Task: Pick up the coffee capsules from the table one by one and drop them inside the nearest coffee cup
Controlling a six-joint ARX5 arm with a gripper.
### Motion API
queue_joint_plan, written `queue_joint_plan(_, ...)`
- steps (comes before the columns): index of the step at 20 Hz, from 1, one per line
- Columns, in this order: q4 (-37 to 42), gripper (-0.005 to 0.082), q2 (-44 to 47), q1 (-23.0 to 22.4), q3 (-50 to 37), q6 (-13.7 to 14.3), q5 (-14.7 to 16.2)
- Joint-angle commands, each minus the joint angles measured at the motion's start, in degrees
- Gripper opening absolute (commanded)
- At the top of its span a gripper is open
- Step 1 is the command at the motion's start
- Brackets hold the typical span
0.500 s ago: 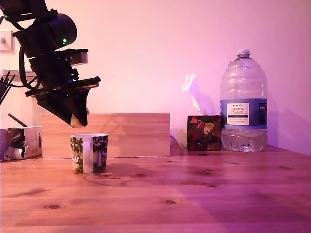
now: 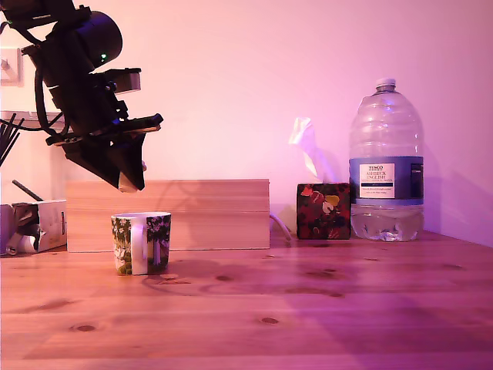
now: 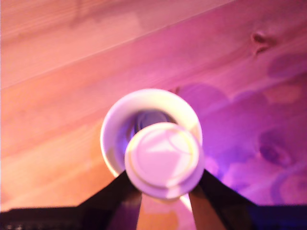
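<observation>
Nearest, bare light pine tabletop (image 2: 308, 324) with grain and dark knots. Further in, toward the exterior view's left, one short ceramic mug with green leafy print and white handle (image 2: 142, 243), upright on the wood. Directly above it, well clear of the rim, the black gripper (image 2: 129, 182) clamped on one pale cream tapered capsule (image 2: 128, 182), only its lower tip showing there. Seen solely from the wrist: capsule's round flat face (image 3: 164, 159) held between two dark fingers (image 3: 112, 196), overlapping the mug's white rim (image 3: 115, 120) below. Seen solely from outside, behind the mug: one long plain wooden box (image 2: 208, 214), one dark floral tissue box (image 2: 323, 210) with a white tissue up, one large clear plastic water bottle (image 2: 386, 166) whose blue-and-white label reads "TESCO", smaller print too small to make out. At far left edge, a white carton (image 2: 35, 225), printing illegible
</observation>
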Motion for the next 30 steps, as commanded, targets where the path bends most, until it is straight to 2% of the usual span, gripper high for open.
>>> queue_joint_plan(1,3.0,0.0186,-0.6,-0.5,-0.5,-0.1,0.1)
queue_joint_plan(3,5.3,0.0186,-0.6,-0.5,-0.4,-0.1,0.2)
queue_joint_plan(10,4.3,0.0185,-0.2,-0.5,-0.4,-0.1,0.5)
queue_joint_plan(13,0.8,0.0185,1.1,-0.2,1.5,-0.1,0.6)
queue_joint_plan(20,-13.7,0.0185,11.5,-0.2,15.4,-0.1,0.5)
queue_joint_plan(23,-18.2,0.0185,13.8,0.0,18.3,-0.1,0.2)
queue_joint_plan(30,-18.3,0.0186,13.8,0.3,18.3,0.3,-0.6)
